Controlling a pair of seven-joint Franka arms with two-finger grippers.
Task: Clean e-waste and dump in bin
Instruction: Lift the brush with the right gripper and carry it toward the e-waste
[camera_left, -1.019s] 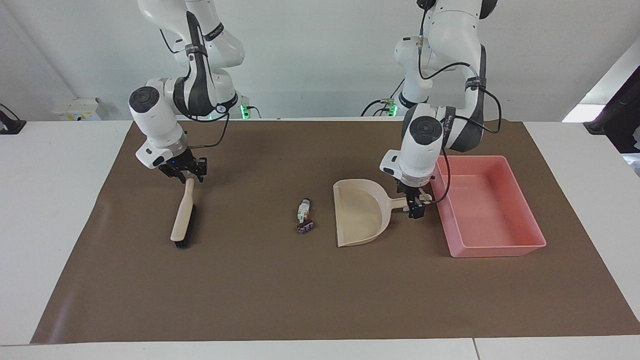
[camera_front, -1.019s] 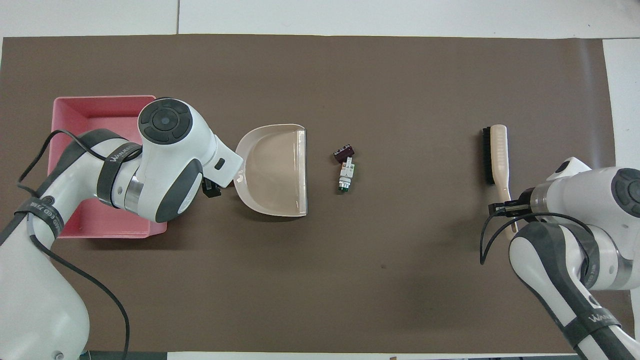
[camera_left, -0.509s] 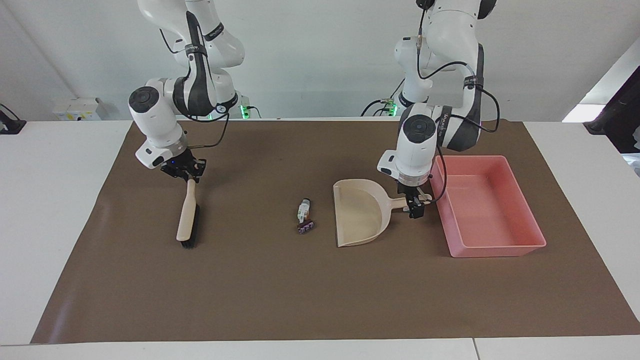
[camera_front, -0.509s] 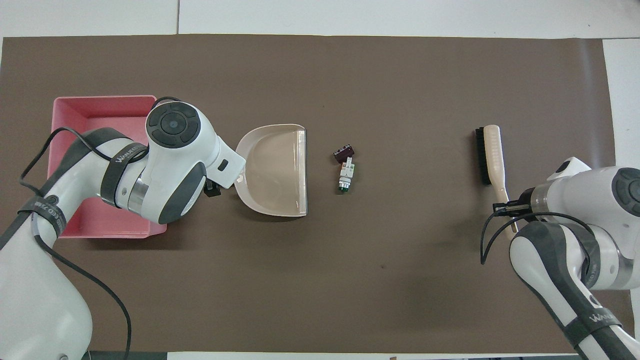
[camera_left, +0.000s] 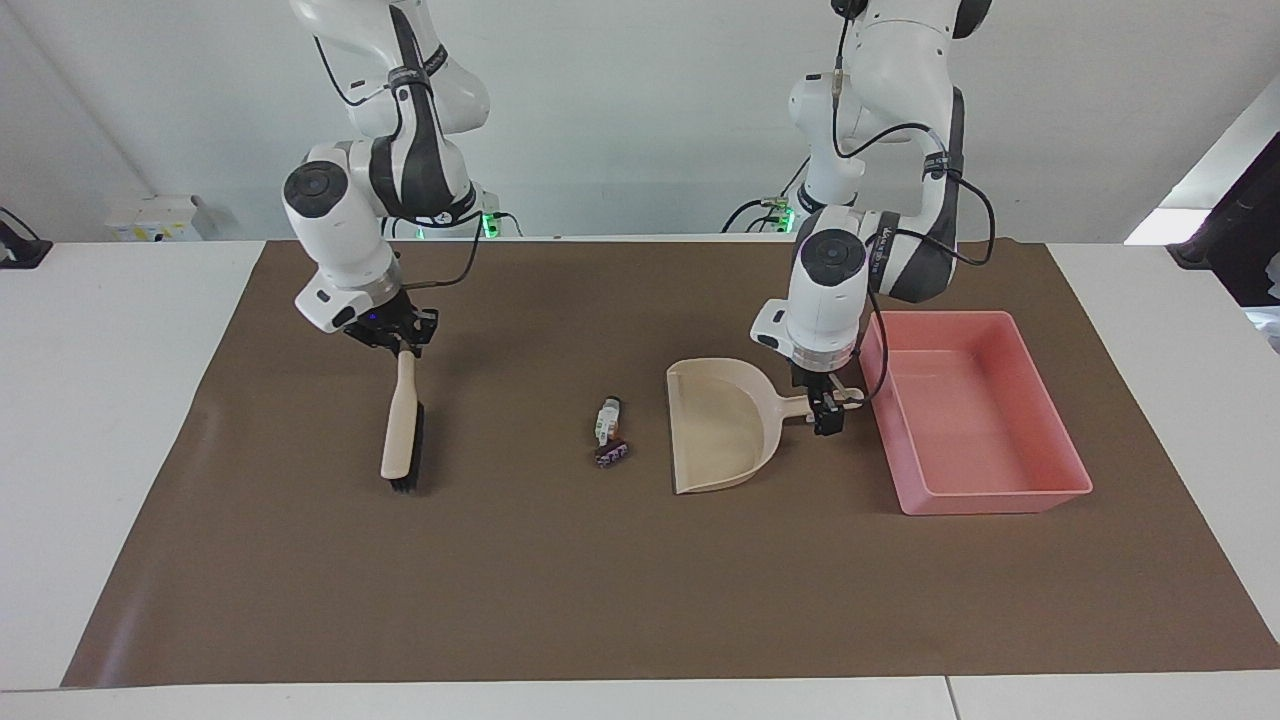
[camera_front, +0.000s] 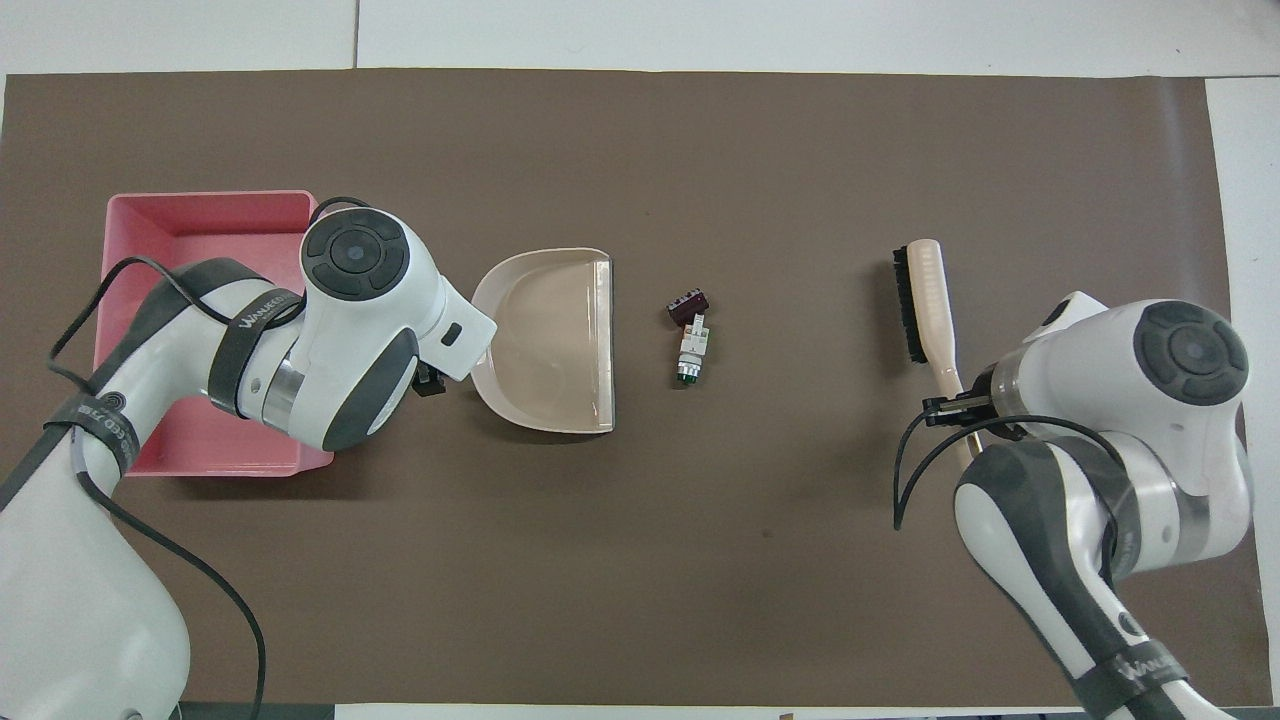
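The e-waste lies mid-mat: a white oblong component (camera_left: 606, 419) (camera_front: 692, 349) and a dark ridged block (camera_left: 611, 455) (camera_front: 687, 305) touching it. The beige dustpan (camera_left: 718, 428) (camera_front: 548, 340) rests beside them, its open mouth facing them. My left gripper (camera_left: 828, 408) (camera_front: 426, 380) is starting to close on the dustpan's handle. The pink bin (camera_left: 1000, 496) (camera_front: 190, 232) stands next to the dustpan, toward the left arm's end. My right gripper (camera_left: 400, 340) (camera_front: 957, 409) is shut on the handle of a beige brush (camera_left: 402, 432) (camera_front: 929, 298) with black bristles, its head low over the mat.
A brown mat (camera_left: 640, 580) (camera_front: 700, 560) covers the white table. The brush is between the e-waste and the right arm's end of the mat. A small white box (camera_left: 155, 215) sits off the mat near the right arm's base.
My right gripper has carried the brush sideways toward the e-waste. The left arm shifted slightly, and the dustpan and e-waste have stayed in place.
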